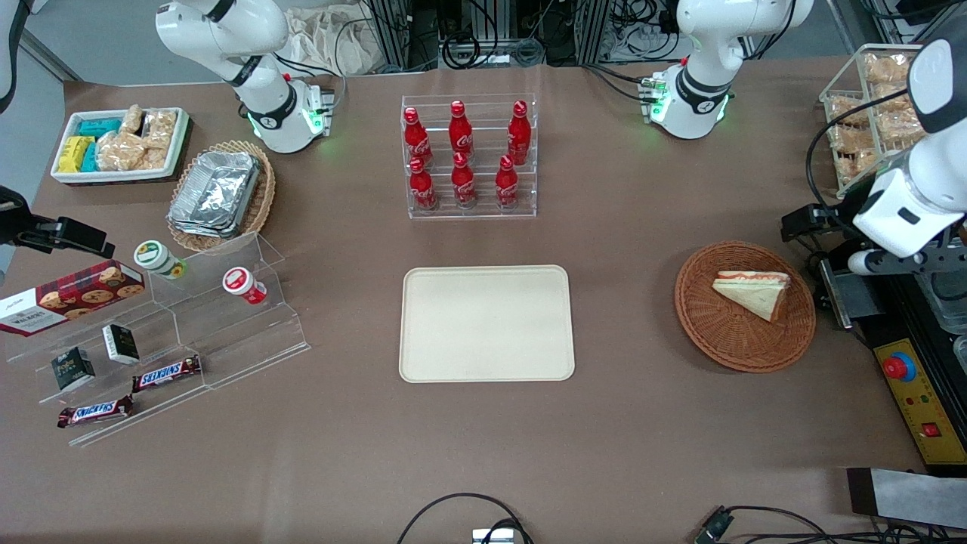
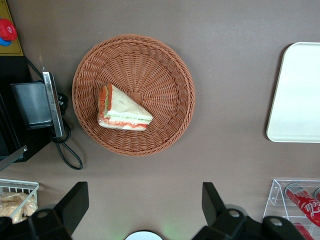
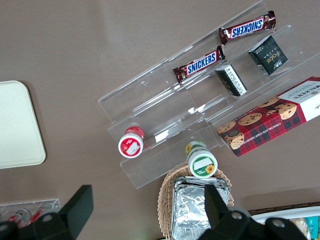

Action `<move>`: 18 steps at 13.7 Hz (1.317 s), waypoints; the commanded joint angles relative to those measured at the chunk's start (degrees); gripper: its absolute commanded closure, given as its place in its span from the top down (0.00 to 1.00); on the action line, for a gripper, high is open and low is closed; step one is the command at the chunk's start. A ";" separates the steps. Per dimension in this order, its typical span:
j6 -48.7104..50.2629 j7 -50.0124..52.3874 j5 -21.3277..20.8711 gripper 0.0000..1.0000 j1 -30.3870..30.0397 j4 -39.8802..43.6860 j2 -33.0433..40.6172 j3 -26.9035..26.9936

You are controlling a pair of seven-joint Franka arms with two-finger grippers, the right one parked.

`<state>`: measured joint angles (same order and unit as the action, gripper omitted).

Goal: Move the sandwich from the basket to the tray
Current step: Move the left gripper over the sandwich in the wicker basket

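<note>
Wicker basket [image 1: 744,340] holds the sandwich [image 1: 752,291], untouched | tray [image 1: 486,323] bare, toward the parked arm's end from basket, apart on the worktop [image 1: 483,438] | gripper [image 2: 145,210] hangs high above the basket, fingers [image 2: 75,202] spread apart, holding nothing | progress: nothing moved yet; descent, grasp, carry and release all remain

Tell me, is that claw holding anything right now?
No. The gripper is open and empty, hanging above the table beside the basket; the sandwich lies in it untouched.
</note>
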<state>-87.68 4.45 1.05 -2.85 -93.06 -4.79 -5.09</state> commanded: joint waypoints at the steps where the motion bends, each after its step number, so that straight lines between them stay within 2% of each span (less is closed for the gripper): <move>1: 3.47 1.35 -1.23 1.00 -0.05 6.65 -3.99 -0.18; 5: 3.48 1.79 -0.96 1.00 -0.66 10.88 -7.86 0.17; 6: 2.87 4.23 -1.31 1.00 -0.58 9.75 -7.87 0.43; 9: 0.77 23.27 -2.63 1.00 -0.75 6.50 -7.96 2.97; 14: -21.96 24.64 -2.63 1.00 -0.66 -14.21 -5.41 9.13; 18: -42.10 27.28 -2.55 1.00 -0.66 -31.79 -3.12 10.63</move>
<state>-122.69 29.57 -1.03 -3.94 -115.44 -12.16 5.03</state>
